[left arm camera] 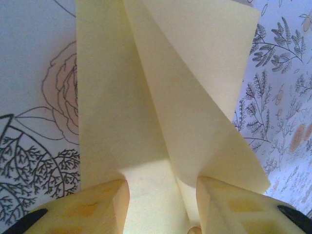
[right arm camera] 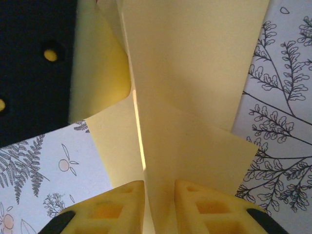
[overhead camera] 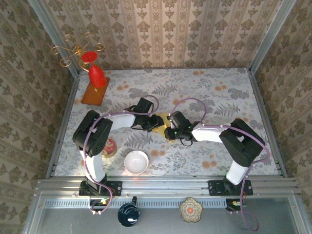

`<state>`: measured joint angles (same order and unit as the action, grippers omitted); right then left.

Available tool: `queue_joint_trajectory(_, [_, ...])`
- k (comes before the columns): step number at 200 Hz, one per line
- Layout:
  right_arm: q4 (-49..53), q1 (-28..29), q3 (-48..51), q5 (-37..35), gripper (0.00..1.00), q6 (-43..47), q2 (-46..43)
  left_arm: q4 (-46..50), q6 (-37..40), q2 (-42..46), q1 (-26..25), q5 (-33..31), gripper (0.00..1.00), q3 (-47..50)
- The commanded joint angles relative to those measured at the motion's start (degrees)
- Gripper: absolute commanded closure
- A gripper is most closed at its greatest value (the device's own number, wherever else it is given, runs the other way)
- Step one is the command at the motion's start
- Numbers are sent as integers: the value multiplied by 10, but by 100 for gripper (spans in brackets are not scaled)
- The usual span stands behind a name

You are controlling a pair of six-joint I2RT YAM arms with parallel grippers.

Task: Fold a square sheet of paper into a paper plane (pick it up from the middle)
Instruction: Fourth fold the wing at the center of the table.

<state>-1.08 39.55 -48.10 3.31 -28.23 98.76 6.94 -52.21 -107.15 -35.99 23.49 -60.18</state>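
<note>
One paper plane [left arm camera: 161,97], long axis away frm fingers [left arm camera: 105,204].

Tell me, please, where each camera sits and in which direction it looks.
Top external: above and behind the arms, looking down at the floral table; both arms show, left gripper and right gripper meeting at the yellow paper.
Left wrist: on the left arm, looking along its yellow fingers at the folded paper.
Right wrist: on the right arm, looking along its fingers at the paper from the opposite side.
Shared: both wrist views show paper between fingers.
</note>
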Motion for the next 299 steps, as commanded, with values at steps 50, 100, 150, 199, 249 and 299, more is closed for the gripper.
queue_joint_trajectory(50, [-13, 2, -6, 0, 90, 19, 4, 56, 6, -8, 2, -27, 59, 20])
queue_joint_trajectory(100, [-35, -6, 10, 29, 94, 23, -6, 56, 6, 48, 15, -49, 61, 38])
queue_joint_trajectory(150, [-115, -29, 53, 129, 98, 17, -6, -5, -9, 114, 35, -43, 62, 95])
queue_joint_trajectory(199, [-182, -56, 79, 204, 99, -18, 11, -73, -15, 137, 34, -12, 63, 129])
queue_joint_trajectory(249, [-262, -88, 102, 278, 100, -66, 41, -154, -37, 115, 26, 34, 63, 141])
queue_joint_trajectory(299, [-310, -109, 120, 322, 100, -98, 65, -183, -43, 94, 19, 56, 65, 132])
